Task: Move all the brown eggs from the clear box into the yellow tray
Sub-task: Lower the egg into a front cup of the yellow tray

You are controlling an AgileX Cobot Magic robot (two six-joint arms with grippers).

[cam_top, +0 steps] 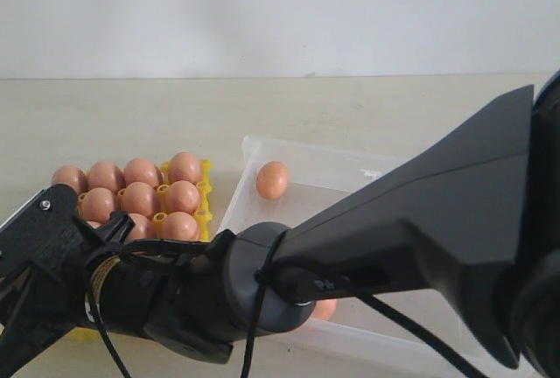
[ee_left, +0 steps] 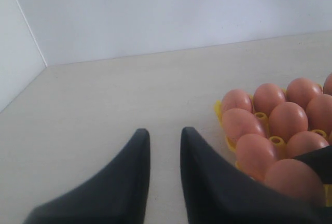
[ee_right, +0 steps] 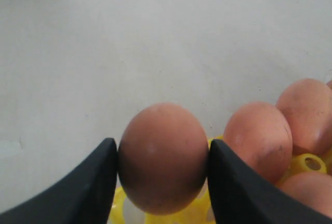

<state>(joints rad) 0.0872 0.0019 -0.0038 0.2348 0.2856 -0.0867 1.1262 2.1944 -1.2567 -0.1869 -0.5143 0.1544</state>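
right gripper clamped on a brown egg over yellow tray edge; tray at 9 o'clock of clear box; loose egg in box, 11 o'clock corner; left gripper narrow, empty

exterior: set low and near, looking over the right arm | left wrist: aimed level beside the yellow tray | right wrist: very close on one brown egg | shared: tray seen in all

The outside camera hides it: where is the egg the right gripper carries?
In the right wrist view the egg sits clamped in the right gripper, over the edge of the yellow tray at the exterior view's left, beside the eggs already seated.
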